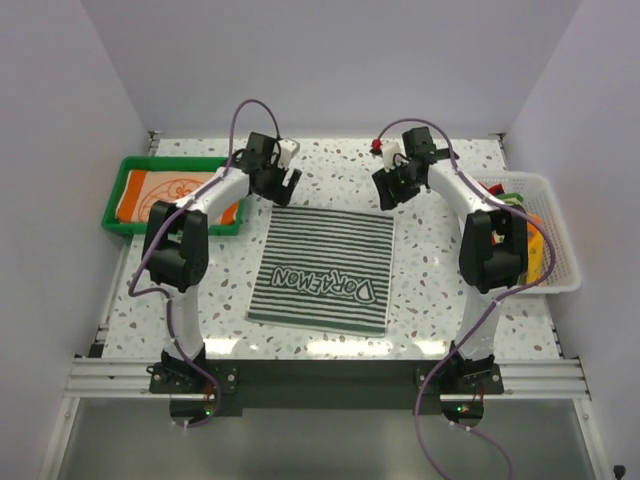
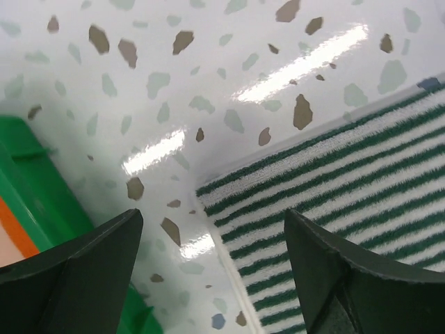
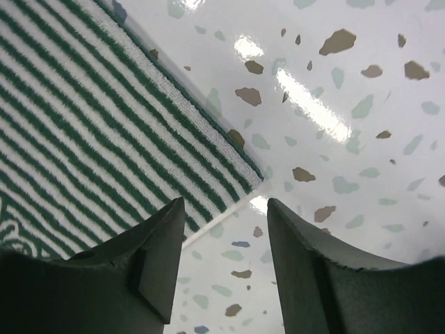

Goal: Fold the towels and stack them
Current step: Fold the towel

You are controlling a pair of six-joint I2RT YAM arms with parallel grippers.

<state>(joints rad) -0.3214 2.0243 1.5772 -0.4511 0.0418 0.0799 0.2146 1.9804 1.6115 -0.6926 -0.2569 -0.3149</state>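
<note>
1 orange towel point(image 1: 178, 192) lies in the tray point(image 1: 124, 172) left of the striped towel point(image 1: 322, 270), which is flat and not yet folded. Other towels point(image 1: 536, 238) wait in the basket point(image 1: 562, 272) to its right. The left gripper point(image 1: 283, 186) and right gripper point(image 1: 390, 192) hover over its far corners, spread and empty.

The speckled table point(image 1: 428, 292) carries a flat striped towel point(image 1: 322, 268), green tray point(image 1: 172, 163) and white basket point(image 1: 562, 250).

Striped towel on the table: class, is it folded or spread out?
Spread out: the striped towel lies as one flat rectangle, all four corners out, no edge doubled over.
</note>
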